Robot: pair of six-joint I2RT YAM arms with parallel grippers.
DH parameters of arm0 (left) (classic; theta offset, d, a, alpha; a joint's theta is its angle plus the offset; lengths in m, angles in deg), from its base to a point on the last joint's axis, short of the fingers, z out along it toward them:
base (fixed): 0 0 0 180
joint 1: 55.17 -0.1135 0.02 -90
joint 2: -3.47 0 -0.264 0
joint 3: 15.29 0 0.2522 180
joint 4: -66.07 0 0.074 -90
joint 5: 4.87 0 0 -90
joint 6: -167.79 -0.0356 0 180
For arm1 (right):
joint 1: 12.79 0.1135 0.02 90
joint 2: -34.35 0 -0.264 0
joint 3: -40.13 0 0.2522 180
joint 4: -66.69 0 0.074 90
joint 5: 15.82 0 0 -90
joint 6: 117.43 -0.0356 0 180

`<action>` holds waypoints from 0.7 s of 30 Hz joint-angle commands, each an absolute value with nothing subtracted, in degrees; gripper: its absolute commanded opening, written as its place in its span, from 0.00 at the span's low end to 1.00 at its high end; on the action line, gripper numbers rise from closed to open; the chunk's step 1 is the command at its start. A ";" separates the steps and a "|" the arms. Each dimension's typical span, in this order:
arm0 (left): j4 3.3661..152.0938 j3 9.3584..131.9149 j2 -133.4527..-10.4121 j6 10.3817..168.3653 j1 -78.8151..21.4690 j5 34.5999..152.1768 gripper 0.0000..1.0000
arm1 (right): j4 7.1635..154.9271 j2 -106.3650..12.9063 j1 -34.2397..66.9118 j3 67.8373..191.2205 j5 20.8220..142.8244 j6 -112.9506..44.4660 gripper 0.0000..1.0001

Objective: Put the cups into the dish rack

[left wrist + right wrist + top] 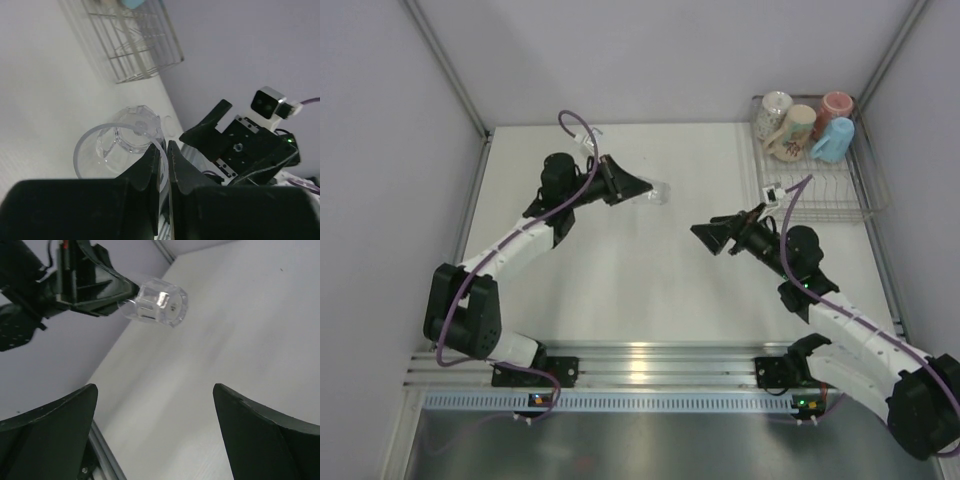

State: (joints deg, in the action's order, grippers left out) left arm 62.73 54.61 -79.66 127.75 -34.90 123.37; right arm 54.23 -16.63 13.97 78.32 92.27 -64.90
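My left gripper is shut on the rim of a clear glass cup, one finger inside and one outside, and holds it on its side above the table's middle. The wrist view shows the jaws pinching the cup's rim. My right gripper is open and empty, facing the cup with a gap between them; its own view shows wide jaws. The silver wire dish rack at back right holds a white patterned mug, a cream mug, a pinkish-red mug and a light blue mug.
The mugs fill the rack's far end; its near half shows only bare bars, also seen in the left wrist view. Grey walls enclose the table on three sides. A metal rail runs along the near edge.
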 commanded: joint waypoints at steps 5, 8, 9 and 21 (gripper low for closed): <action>27.21 49.45 -76.60 152.04 -34.78 133.55 0.00 | 22.11 -17.15 13.67 75.08 102.22 -76.73 0.99; 17.81 47.87 -76.86 158.20 -33.99 132.94 0.00 | 20.87 -18.90 13.67 76.12 102.22 -77.79 0.99; 15.87 47.17 -77.03 159.43 -33.64 132.68 0.00 | 20.60 -19.26 13.75 76.39 102.13 -78.31 0.99; 2.58 44.17 -78.79 167.88 -29.78 131.88 0.00 | 22.44 -23.30 16.73 82.37 99.85 -75.77 0.98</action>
State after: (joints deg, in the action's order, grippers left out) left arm 10.23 44.44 -79.68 166.41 -30.42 132.04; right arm 25.71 -23.30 14.76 78.23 100.73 -78.12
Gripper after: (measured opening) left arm 0.111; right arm 0.983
